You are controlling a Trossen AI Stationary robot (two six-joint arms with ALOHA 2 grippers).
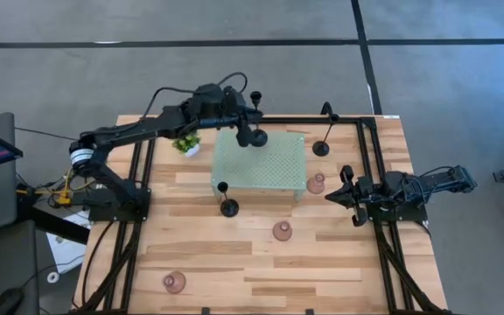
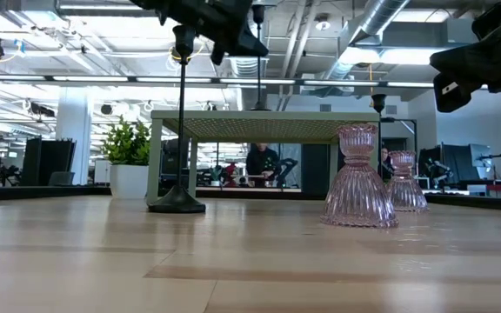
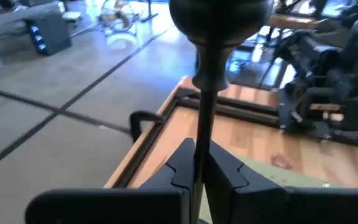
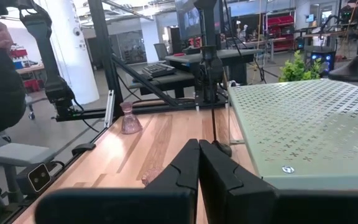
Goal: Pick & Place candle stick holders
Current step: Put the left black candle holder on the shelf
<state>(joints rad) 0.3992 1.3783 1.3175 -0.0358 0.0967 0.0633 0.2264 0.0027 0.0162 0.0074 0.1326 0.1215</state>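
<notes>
Farthest left on the desk [image 1: 234, 262], a pink glass holder [image 1: 174, 282] sits alone near the front edge, well apart from everything else. Behind it, at the far left of the mint-green perforated stand [image 1: 261, 166], is the small potted plant [image 1: 186, 143].

The left gripper [image 1: 250, 112] hangs over the stand's far edge with its jaws closed on the stem of a tall black candle stick holder [image 3: 204, 93]; the left wrist view shows the thin stem pinched between the two fingers and the cup above them. Its round base [image 1: 253, 136] lies over the perforated top, though whether it already rests there or is a little above it cannot be told. This looks like the placing step for that holder.

A second black holder [image 1: 227, 206] stands on the desk just at the stand's front edge, apparently not yet moved. To its right, nearer the front, is a second pink holder [image 1: 282, 231], and a third pink one [image 1: 316, 183] stands just beside the stand's right side. A third black holder [image 1: 322, 147] stands on the desk near the far right corner of the stand.

The right gripper [image 1: 350, 194] waits at the right side of the desk with its jaws closed on nothing, as the right wrist view shows.

If the stand is the goal, at most one of six holders is on it; two black and all three pink ones remain on the desk, so the task seems early.
</notes>
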